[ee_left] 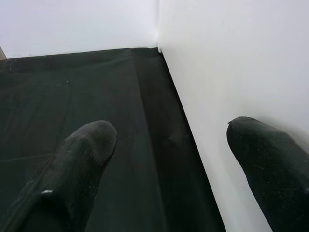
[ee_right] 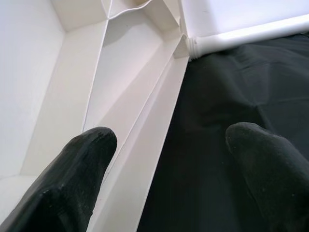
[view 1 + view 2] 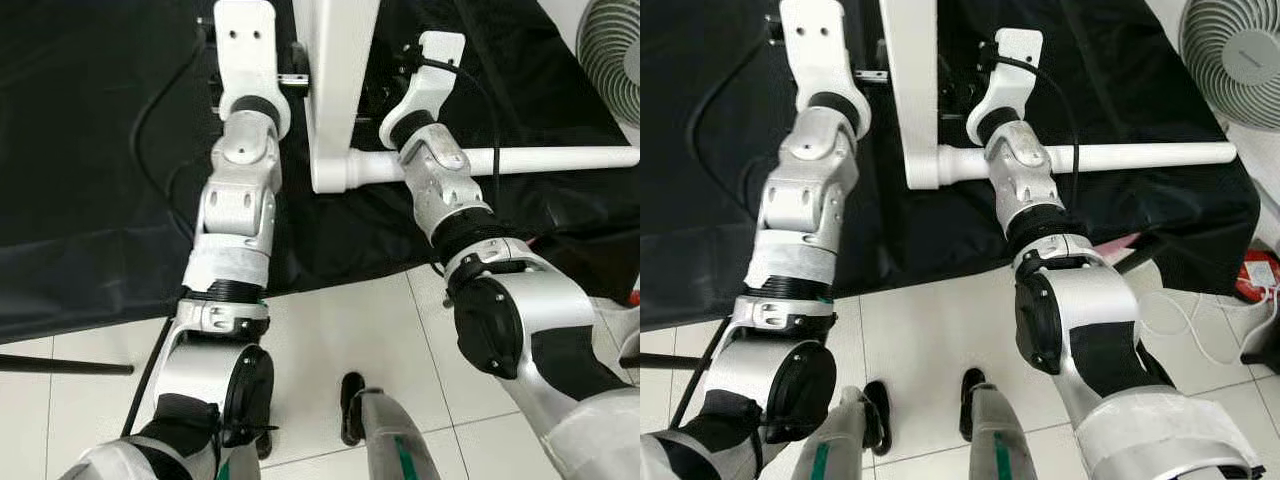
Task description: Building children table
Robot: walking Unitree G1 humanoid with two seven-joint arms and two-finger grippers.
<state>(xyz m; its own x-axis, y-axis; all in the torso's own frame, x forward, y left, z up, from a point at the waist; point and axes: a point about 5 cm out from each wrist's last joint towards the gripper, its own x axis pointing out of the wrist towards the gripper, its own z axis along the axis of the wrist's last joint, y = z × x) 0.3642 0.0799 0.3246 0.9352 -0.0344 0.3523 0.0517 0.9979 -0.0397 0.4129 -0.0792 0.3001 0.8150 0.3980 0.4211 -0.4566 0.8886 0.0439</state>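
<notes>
On the black cloth (image 3: 90, 230) spread over a work table on the pale tiled floor (image 3: 340, 330), I see the white plastic children's table top (image 3: 340, 70) standing on its edge near the cloth's front edge, with a white round table leg (image 3: 560, 157) running out from its lower corner toward the robot's right, lying along the cloth. My left arm reaches forward on the left side of the panel; through its wrist camera the left gripper (image 1: 169, 140) has its black fingers (image 1: 82, 159) spread wide, one over the cloth and the other against the flat white face of the panel, gripping nothing. My right arm crosses over the leg on the panel's other side; the right gripper (image 2: 169, 140) is likewise wide, one finger over the ribbed white underside of the top, the other over the cloth, holding nothing. Beyond it the leg's socket joint shows where it meets the corner. A white fan (image 3: 1230, 60) stands off the cloth's far right corner. A thin dark leg of the work table stands on the tiles to the left.
</notes>
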